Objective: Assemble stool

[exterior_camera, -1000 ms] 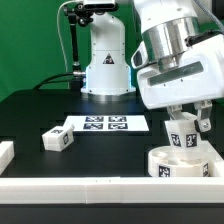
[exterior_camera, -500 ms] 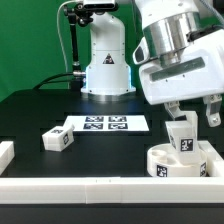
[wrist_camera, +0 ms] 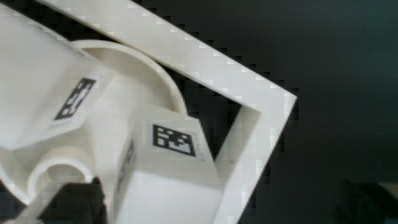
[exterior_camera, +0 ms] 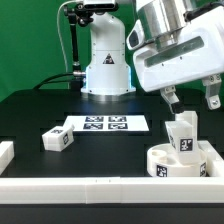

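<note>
Black table (exterior_camera: 30,115) fills the scene before a green backdrop (exterior_camera: 30,45), with the white base of the Panda arm (exterior_camera: 105,62) standing at the table's far edge. A white rail (exterior_camera: 90,188) runs along the near edge and meets a second rail in a corner beside the stool parts, shown close in the wrist view (wrist_camera: 222,80). A white block (exterior_camera: 5,152) sits at the exterior view's left edge, just behind the rail.

The gripper (exterior_camera: 190,100) hangs over the stool parts at the exterior view's right. Its two fingers (exterior_camera: 168,98) are spread wide and close on nothing, their tips level with the top of the upright legs and clear of them on either side.

The marker board (exterior_camera: 105,124) lies flat mid-table with its row of tags facing up.

The round ring-shaped seat (exterior_camera: 165,163) rests on the table at the exterior view's right, just inside the rail, a tag on its wall facing the camera. In the wrist view, the seat's curved wall (wrist_camera: 125,75) sweeps past the corner.

Two blocky legs stand on end at the ring, touching it, a tag facing forward. In the wrist view these upright legs press against the seat's wall. Whether they sit in sockets cannot be told.

A third leg (exterior_camera: 57,140) lies on its side well apart, just beside the marker board toward the exterior view's left.
</note>
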